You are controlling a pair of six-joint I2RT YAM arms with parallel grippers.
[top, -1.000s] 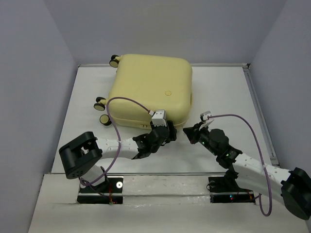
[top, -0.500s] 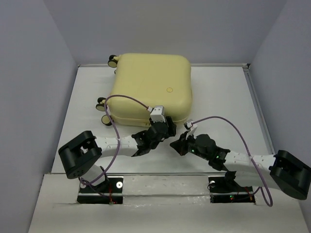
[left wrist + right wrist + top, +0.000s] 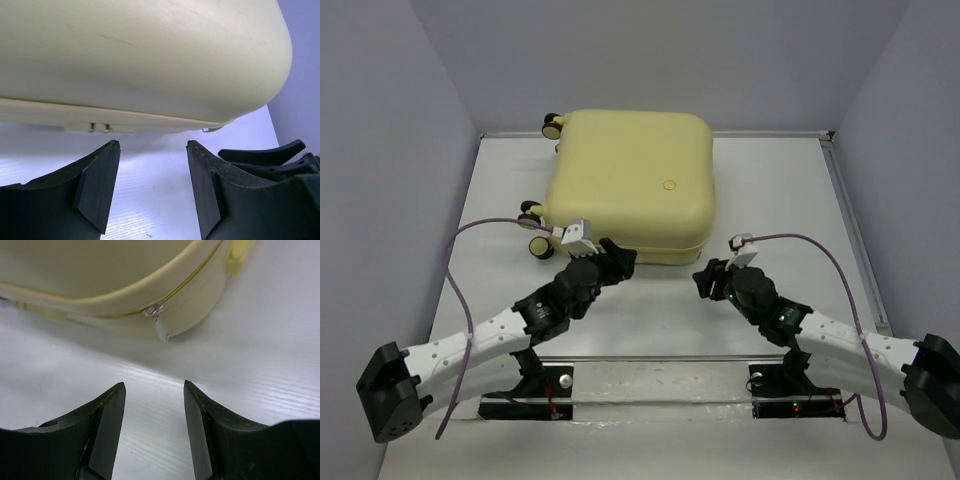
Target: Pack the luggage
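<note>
The luggage (image 3: 630,185), a pale yellow hard-shell case, lies flat and closed at the back middle of the white table (image 3: 770,190), its wheels (image 3: 531,213) pointing left. My left gripper (image 3: 617,260) stands open just in front of its near edge, nothing between the fingers. In the left wrist view the luggage (image 3: 150,60) fills the top above the open left gripper (image 3: 152,145). My right gripper (image 3: 704,281) is open near the front right corner. In the right wrist view the silver zipper pull (image 3: 160,326) hangs from the luggage (image 3: 100,270), a short way beyond the open right gripper (image 3: 154,385).
A low rim (image 3: 850,220) runs along the table's right side, and grey walls close in at the left, right and back. Purple cables (image 3: 470,300) loop over both arms. The right arm's fingers (image 3: 265,155) show at the right of the left wrist view.
The right gripper has opened and drawn back to the right. The left arm has swung out leftward, its gripper shifting left along the luggage's front edge. The lid has settled flat.
</note>
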